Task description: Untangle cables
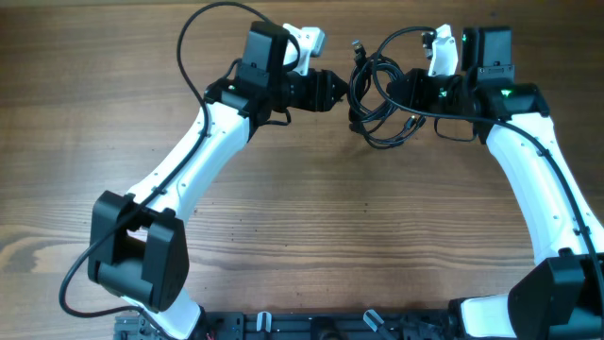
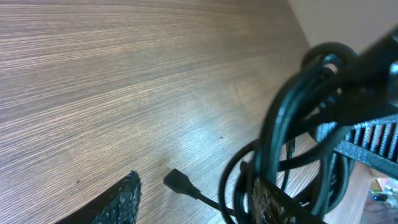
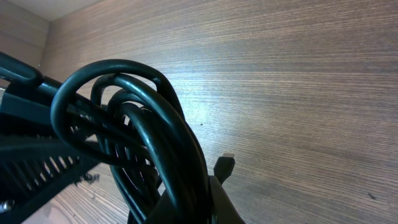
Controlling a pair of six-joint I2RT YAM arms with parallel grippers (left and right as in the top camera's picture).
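**Hidden or unclear:** In the overhead view the cables (image 1: 363, 113) are a dark knotted clump in the upper middle of the frame, and only some single cords can be told apart. The jaws of both grippers blend into it. In the left wrist view only one textured finger (image 2: 124, 198) shows clearly, cut off at the lower left edge. Its partner is mostly hidden behind the cords at lower right. In the right wrist view the looped cords (image 3: 143, 118) fill the left half and hide the fingers.

**Left gripper** (image 1: 335, 92): just left of the clump, jaws apart, gripping nothing. Bare table (image 2: 124, 81) and one loose plug (image 2: 177, 180) lie beside its visible finger.

**Right gripper** (image 1: 403, 96): at the clump's right side, clamped tight on the cords.

**Cables:** bunched between the two grippers, with loops hanging toward the table. One plug end (image 3: 225, 163) shows at lower centre of the right wrist view.
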